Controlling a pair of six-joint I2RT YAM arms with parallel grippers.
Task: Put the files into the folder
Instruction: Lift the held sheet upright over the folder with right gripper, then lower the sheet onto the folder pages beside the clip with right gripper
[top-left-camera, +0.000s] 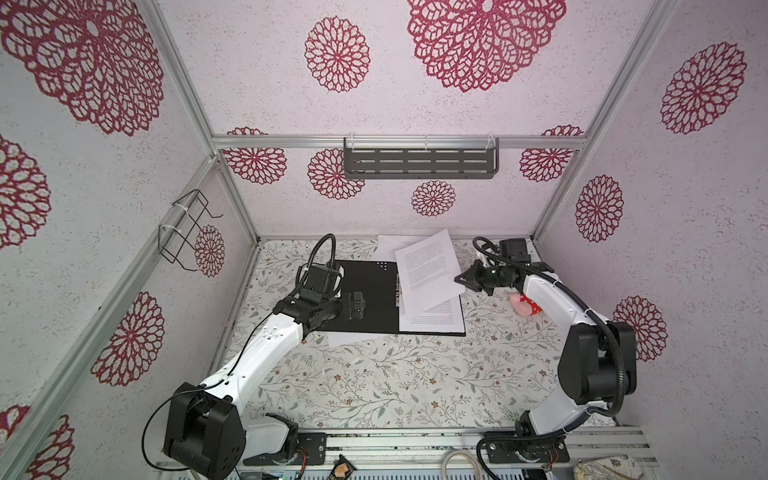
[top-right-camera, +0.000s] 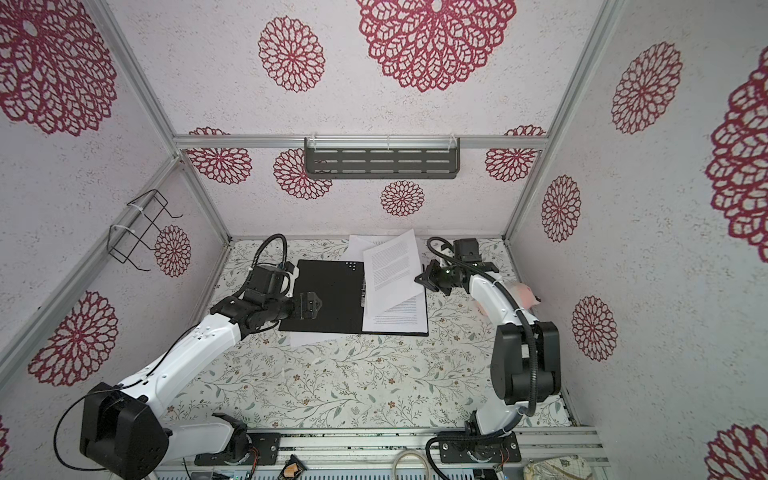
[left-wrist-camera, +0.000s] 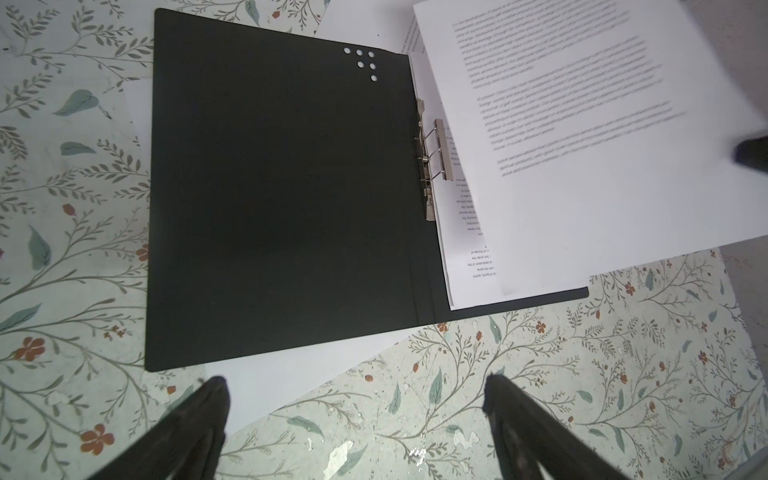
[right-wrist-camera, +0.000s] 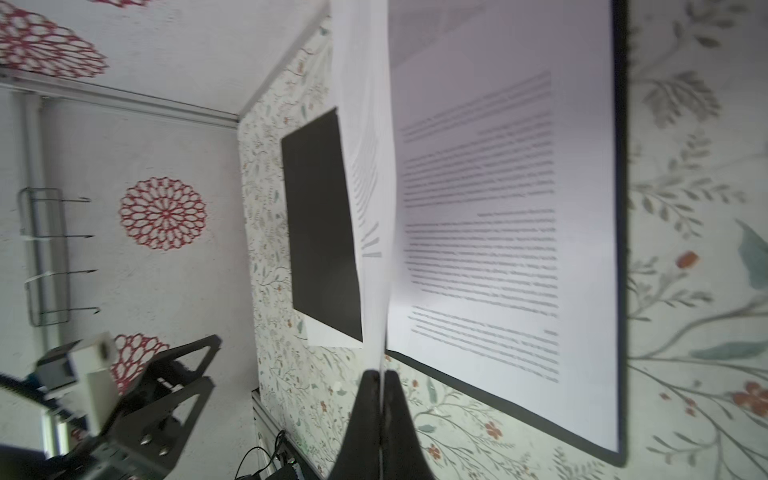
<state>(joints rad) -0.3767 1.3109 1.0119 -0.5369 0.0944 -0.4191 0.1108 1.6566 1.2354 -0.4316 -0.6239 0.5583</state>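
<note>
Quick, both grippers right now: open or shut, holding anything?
Left gripper: open, holding nothing.
Right gripper: shut on a sheet of paper, lifted over the open folder.

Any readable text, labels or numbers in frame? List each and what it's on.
Lifted sheet: black paragraphs, too blurred to read.
Flat sheet under it: small print, too small and blurred to read.
Folder, black inside: no lettering, only white dots.
Nothing else readable in any view.
</note>
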